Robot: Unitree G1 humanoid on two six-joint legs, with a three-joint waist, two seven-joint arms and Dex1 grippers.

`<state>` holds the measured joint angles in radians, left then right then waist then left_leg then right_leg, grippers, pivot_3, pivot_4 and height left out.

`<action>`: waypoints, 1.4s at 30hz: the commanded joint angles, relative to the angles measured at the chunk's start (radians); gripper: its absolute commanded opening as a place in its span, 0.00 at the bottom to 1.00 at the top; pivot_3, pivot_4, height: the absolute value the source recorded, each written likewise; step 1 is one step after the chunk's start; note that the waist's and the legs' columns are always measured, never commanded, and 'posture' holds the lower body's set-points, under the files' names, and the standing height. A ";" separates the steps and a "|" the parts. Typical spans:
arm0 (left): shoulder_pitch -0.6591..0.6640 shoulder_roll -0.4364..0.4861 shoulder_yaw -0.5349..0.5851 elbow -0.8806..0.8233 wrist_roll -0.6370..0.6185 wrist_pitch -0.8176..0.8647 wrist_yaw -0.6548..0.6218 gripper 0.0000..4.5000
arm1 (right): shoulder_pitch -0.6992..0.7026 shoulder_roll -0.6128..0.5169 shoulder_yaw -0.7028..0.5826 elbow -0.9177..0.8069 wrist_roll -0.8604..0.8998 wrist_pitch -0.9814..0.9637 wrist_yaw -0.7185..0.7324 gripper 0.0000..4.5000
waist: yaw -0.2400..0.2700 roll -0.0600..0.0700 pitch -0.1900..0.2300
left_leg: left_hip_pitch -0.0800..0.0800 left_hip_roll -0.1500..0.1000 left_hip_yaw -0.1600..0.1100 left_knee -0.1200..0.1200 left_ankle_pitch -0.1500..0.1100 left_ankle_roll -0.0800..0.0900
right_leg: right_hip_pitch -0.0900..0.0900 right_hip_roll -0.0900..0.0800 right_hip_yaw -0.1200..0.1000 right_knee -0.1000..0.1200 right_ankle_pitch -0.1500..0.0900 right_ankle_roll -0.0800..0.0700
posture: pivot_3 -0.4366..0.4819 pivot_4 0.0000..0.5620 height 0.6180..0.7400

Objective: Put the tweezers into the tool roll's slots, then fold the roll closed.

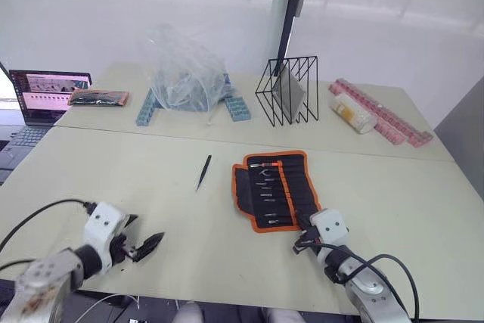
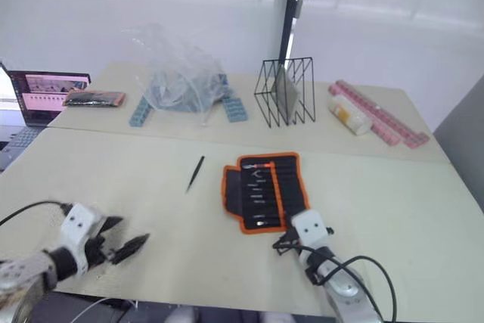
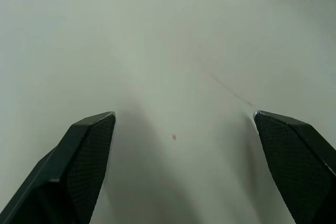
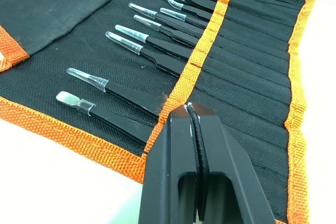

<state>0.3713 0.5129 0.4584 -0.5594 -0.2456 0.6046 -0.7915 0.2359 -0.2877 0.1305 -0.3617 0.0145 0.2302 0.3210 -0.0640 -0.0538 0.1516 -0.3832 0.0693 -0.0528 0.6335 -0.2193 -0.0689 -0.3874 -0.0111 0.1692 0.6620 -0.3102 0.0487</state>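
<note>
Laboratory or test-room setting with a workshop character. Two pale, plain surfaces (image 1: 393, 209) are pushed together one behind the other before bare white walls. At the robot's far left an open laptop (image 1: 47, 94) shows a lit screen, with a flat dark pouch (image 1: 98, 97) just beside it. Along the back stand a crumpled clear plastic bag (image 1: 185, 73) over blue compartment boxes (image 1: 237, 107), a black wire rack (image 1: 287, 90), and long pink compartment boxes (image 1: 386, 115). An open tool roll (image 1: 276, 187) of fine instruments lies near the front, and one loose tweezer (image 1: 203, 171) lies apart from it.
</note>
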 commanded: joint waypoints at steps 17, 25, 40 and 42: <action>0.074 -0.045 -0.046 -0.128 -0.062 -0.024 0.169 1.00 | -0.011 -0.006 0.025 0.097 -0.005 0.038 0.038 0.00 | -0.008 -0.001 0.000 | 0.000 0.000 0.001 0.000 0.000 0.000 | -0.001 0.000 0.000 -0.001 0.000 0.000 | 0.48 0.27 0.84; -0.202 -0.076 -0.262 -0.001 0.027 0.064 0.341 1.00 | -0.012 -0.002 0.022 0.088 -0.007 0.040 0.028 0.00 | -0.010 -0.001 0.000 | 0.000 0.000 0.001 -0.001 0.000 0.000 | -0.001 0.001 0.000 -0.001 0.000 0.000 | 0.48 0.27 0.84; -0.557 -0.207 -0.520 0.334 0.186 0.068 0.515 1.00 | -0.008 -0.007 0.017 0.069 -0.012 0.045 0.015 0.00 | -0.002 0.001 -0.004 | 0.000 -0.002 0.000 0.000 0.000 0.000 | 0.001 0.001 0.000 -0.001 0.005 0.008 | 0.48 0.27 0.84; -0.583 -0.224 -0.525 0.371 0.190 0.074 0.524 1.00 | -0.008 -0.007 0.018 0.069 -0.013 0.046 0.013 0.00 | -0.002 0.002 -0.005 | 0.000 -0.002 0.000 0.000 0.000 0.000 | 0.001 0.001 0.000 -0.001 0.005 0.008 | 0.48 0.27 0.84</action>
<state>-0.2036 0.3008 -0.0314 -0.2229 -0.0728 0.6710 -0.2766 0.2068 -0.2881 0.1279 -0.3431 0.0134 0.2265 0.3254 -0.0656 -0.0514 0.1464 -0.3835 0.0673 -0.0530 0.6338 -0.2191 -0.0687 -0.3858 -0.0096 0.1696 0.6609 -0.3047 0.0571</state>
